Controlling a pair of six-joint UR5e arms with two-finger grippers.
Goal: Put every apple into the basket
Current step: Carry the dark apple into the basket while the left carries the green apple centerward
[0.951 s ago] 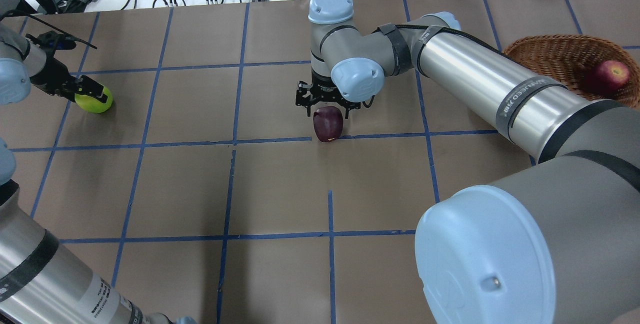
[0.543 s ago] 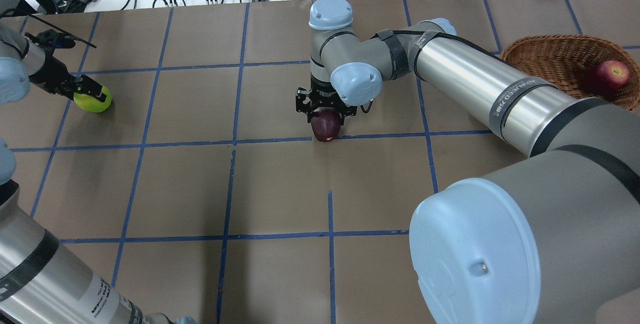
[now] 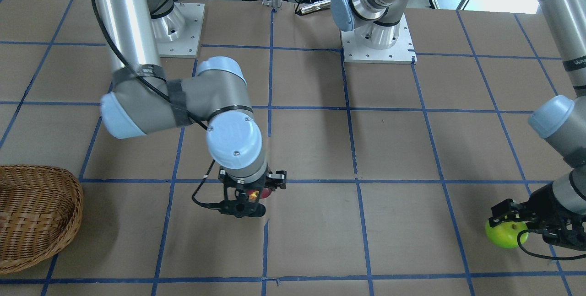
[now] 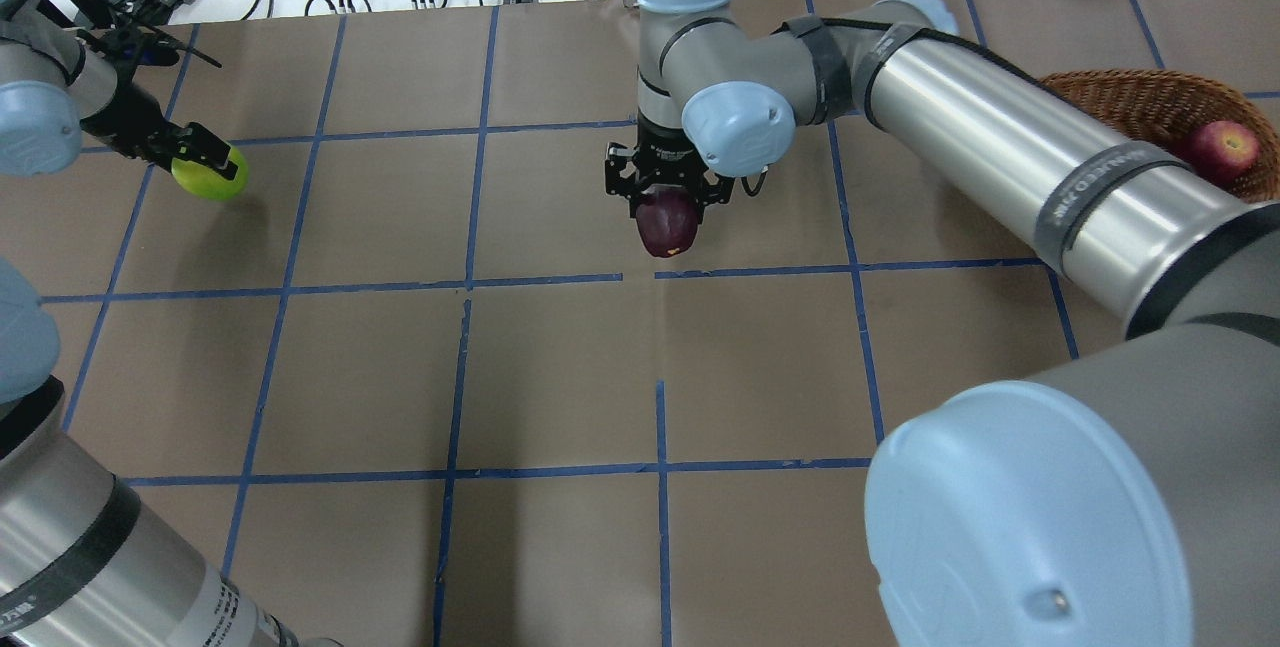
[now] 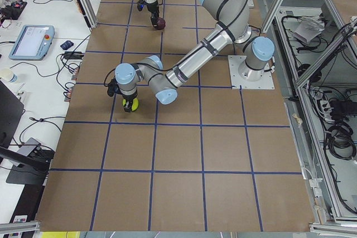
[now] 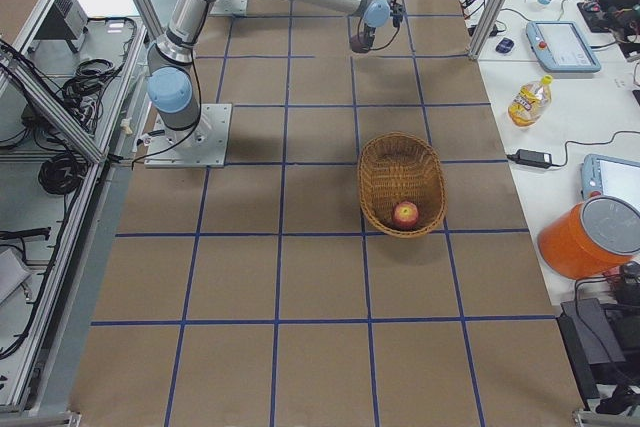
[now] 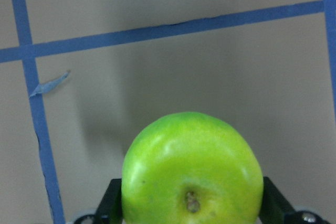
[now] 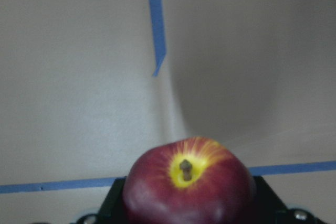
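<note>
At the table's (image 4: 560, 377) 10 o'clock, the left gripper (image 4: 207, 165) is clamped on the green apple (image 4: 212, 177), lifted off the surface. Just toward 12 o'clock from centre, the right gripper (image 4: 668, 211) grips the maroon apple (image 4: 668, 227), also raised. At 2 o'clock the basket (image 4: 1130, 97) holds the red apple (image 4: 1220, 153).

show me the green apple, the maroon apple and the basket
green apple (image 4: 212, 177): overhead exterior view, on its exposed lime skin
maroon apple (image 4: 668, 225): overhead exterior view, on its dark rounded side
basket (image 6: 398, 172): exterior right view, on its bare woven floor
</note>
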